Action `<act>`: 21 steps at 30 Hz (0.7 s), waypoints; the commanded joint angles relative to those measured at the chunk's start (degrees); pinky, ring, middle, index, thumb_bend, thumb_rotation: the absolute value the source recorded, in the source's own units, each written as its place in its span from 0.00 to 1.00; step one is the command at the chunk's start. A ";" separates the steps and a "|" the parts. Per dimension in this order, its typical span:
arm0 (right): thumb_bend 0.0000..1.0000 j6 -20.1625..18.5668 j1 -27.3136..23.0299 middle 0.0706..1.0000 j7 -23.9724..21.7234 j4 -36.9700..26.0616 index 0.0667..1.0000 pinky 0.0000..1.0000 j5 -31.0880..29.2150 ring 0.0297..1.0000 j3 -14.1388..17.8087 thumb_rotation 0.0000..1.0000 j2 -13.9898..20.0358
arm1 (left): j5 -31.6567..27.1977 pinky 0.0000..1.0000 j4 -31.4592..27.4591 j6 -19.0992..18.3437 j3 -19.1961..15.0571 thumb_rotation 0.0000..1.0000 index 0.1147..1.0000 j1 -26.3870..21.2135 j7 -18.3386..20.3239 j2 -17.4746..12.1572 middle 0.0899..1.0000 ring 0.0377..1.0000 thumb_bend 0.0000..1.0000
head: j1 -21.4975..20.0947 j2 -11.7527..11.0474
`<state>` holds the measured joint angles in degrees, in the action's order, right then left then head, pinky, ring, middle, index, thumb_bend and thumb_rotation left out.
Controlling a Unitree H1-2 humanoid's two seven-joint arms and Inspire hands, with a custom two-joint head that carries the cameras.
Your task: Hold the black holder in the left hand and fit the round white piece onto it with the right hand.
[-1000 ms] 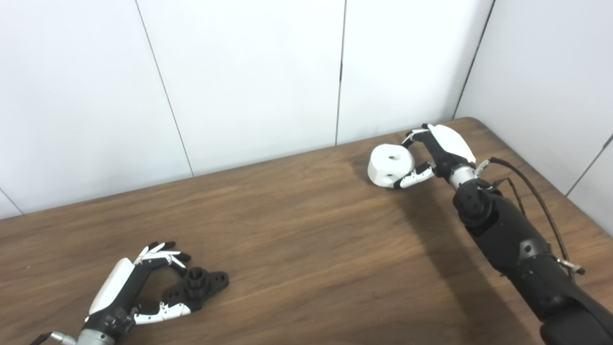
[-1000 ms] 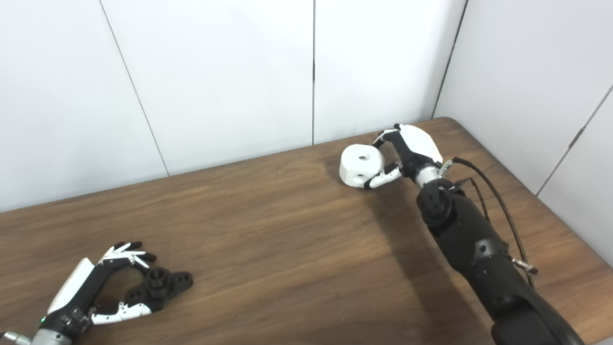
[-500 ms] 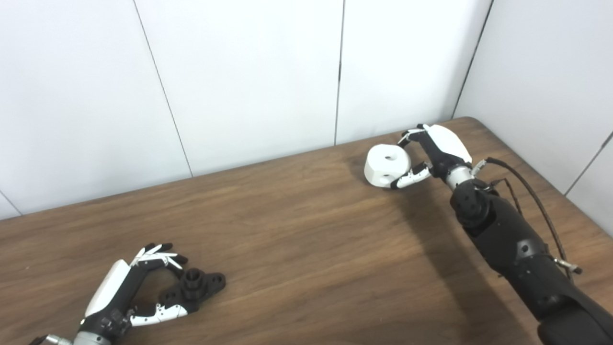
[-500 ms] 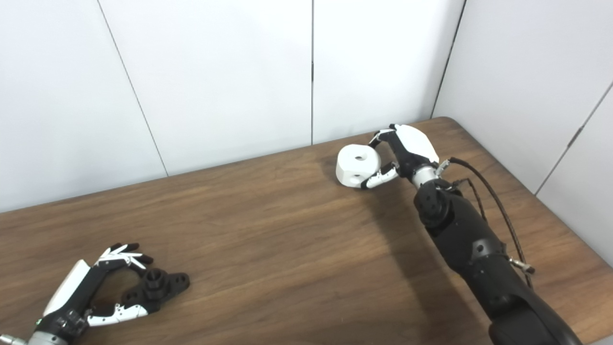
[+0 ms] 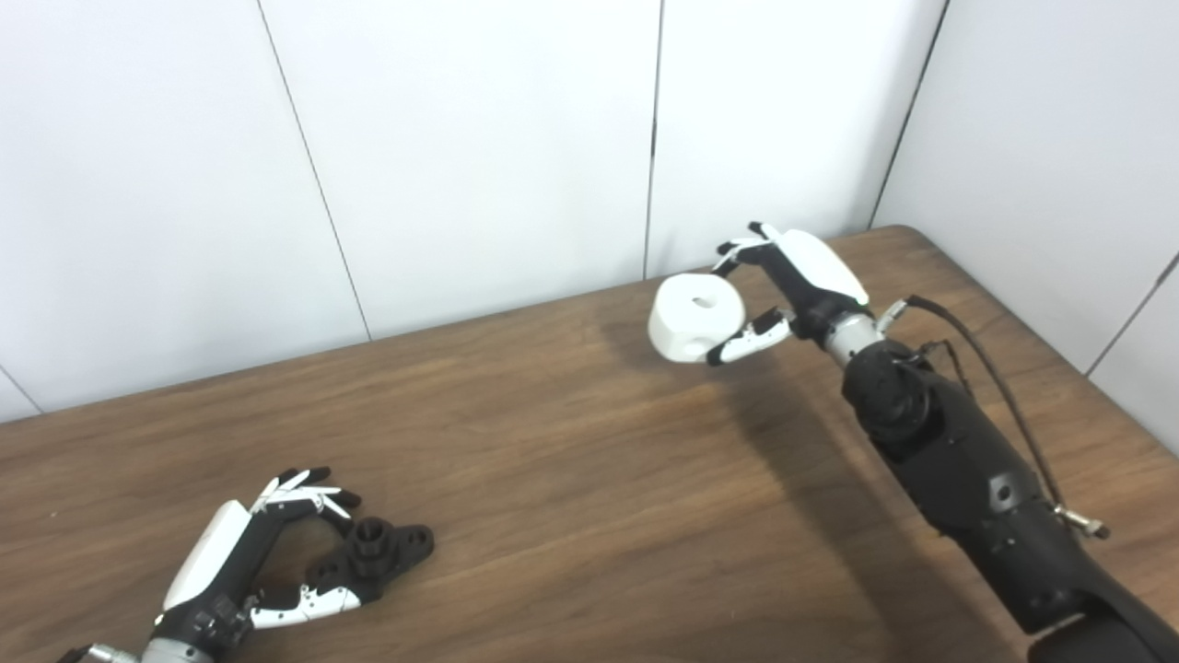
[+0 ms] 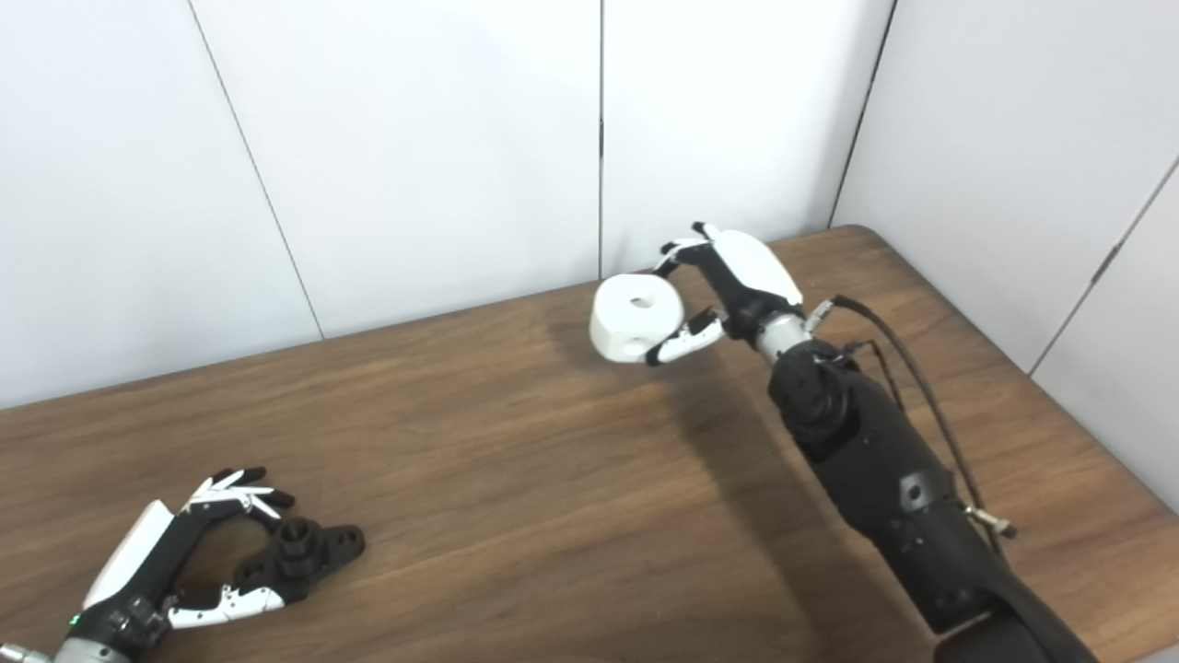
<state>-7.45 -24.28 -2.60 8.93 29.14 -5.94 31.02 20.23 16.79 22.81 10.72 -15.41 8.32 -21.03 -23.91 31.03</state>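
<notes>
The black holder [image 5: 382, 545] lies on the wooden table [image 5: 571, 479] at the front left, its short post pointing up. My left hand [image 5: 235, 557] has its fingers and thumb closed around the holder's near end. The round white piece [image 5: 695, 316], a thick disc with a hole in its top, is held in the air above the back right of the table. My right hand [image 5: 797, 276] is shut on its right side, fingers above and thumb below. The two parts are far apart.
White wall panels [image 5: 497, 147] stand behind the table and along its right side. The table's back right corner [image 5: 907, 232] lies just behind my right hand. A cable [image 5: 986, 359] runs along the right forearm.
My right hand has lifted the white piece off the table and carried it to the left. My left hand and the holder have stayed put.
</notes>
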 commanded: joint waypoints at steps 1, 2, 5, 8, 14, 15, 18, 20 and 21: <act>0.51 0.84 -2.40 0.82 -0.83 -3.16 0.45 0.86 0.44 0.98 -0.02 0.16 0.93 | 0.88 1.00 -0.58 -0.49 0.05 0.04 0.42 -0.20 -0.39 -0.11 0.71 0.92 0.52 | 0.39 0.21; 0.51 0.91 -2.51 0.82 -1.66 -4.28 0.45 0.86 0.32 0.98 -0.38 0.16 0.66 | 1.19 1.00 -0.34 -0.22 0.10 0.04 0.42 -0.20 -0.68 -0.05 0.71 0.91 0.52 | 0.93 0.47; 0.51 -0.28 -2.59 0.81 -4.29 -8.03 0.45 0.88 0.19 0.97 -1.25 0.16 -0.22 | 1.67 1.00 -0.15 -0.47 0.27 0.04 0.42 -0.13 -0.90 0.25 0.71 0.91 0.52 | 2.37 1.27; 0.51 -1.31 -2.20 0.81 -6.23 -11.37 0.45 0.89 -0.17 0.98 -1.47 0.16 -0.93 | 1.78 1.00 -0.29 -1.04 0.48 0.04 0.42 0.01 -0.89 0.71 0.71 0.92 0.52 | 4.65 1.96; 0.51 -2.81 -1.89 0.81 -10.28 -19.02 0.45 0.88 0.41 0.98 -3.49 0.15 -3.35 | 3.50 1.00 0.84 -0.17 1.24 0.04 0.42 0.23 -2.01 1.69 0.71 0.91 0.52 | 8.20 3.45; 0.51 -3.04 -1.96 0.81 -10.77 -19.97 0.45 0.88 0.75 0.98 -4.00 0.16 -3.85 | 3.86 1.00 1.03 -0.19 1.38 0.04 0.42 0.22 -2.22 1.81 0.71 0.91 0.52 | 8.20 3.45; 0.51 -3.67 -2.22 0.81 -12.71 -22.52 0.45 0.86 1.48 0.97 -5.44 0.15 -5.21 | 4.53 1.00 0.59 -1.12 1.77 0.04 0.41 0.27 -2.09 2.27 0.71 0.91 0.52 | 9.78 4.18; 0.51 -4.11 -2.49 0.80 -14.04 -24.11 0.45 0.85 2.08 0.97 -6.49 0.15 -6.20 | 4.85 1.00 0.43 -1.12 1.93 0.04 0.41 0.33 -2.26 2.68 0.71 0.92 0.52 | 11.86 4.90; 0.51 -4.26 -2.63 0.80 -14.51 -24.71 0.45 0.85 2.30 0.97 -6.95 0.15 -6.89 | 4.93 1.00 0.51 -1.01 1.97 0.04 0.41 0.34 -2.41 2.82 0.71 0.92 0.52 | 11.86 4.90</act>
<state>-11.86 -24.13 -17.19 -13.33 30.89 -12.93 24.52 24.32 16.81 22.22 11.48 -15.75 6.37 -19.63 -12.13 35.86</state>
